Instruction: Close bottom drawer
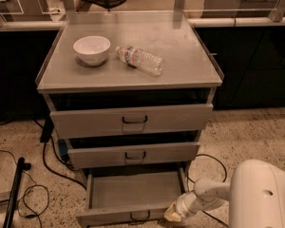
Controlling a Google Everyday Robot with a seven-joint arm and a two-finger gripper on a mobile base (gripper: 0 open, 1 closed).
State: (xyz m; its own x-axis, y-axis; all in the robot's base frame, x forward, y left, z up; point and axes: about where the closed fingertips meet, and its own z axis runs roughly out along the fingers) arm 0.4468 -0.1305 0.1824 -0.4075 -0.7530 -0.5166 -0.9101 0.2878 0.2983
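At the foot of the cabinet (190, 68), the bottom drawer (133, 194) stands pulled well out, its grey tray in view. The gripper (174, 213) sits low at the drawer's front right corner, touching or just beside the front panel. Whether it is open or closed cannot be told.

The step in hand looks like lining up for the push, as the drawer is not yet closed. The next move likely calls for a straight push back toward the cabinet. Because the contact is off to one side, the push should stay square so the drawer does not skew.

Above, the middle drawer (133, 154) and top drawer (132, 120) sit further in. A bowl (91, 49) and a bottle (140, 60) on its side rest on the cabinet top, well apart from the work. Cables (42, 172) trail on the floor at left. Nothing appears to block the drawer's path.
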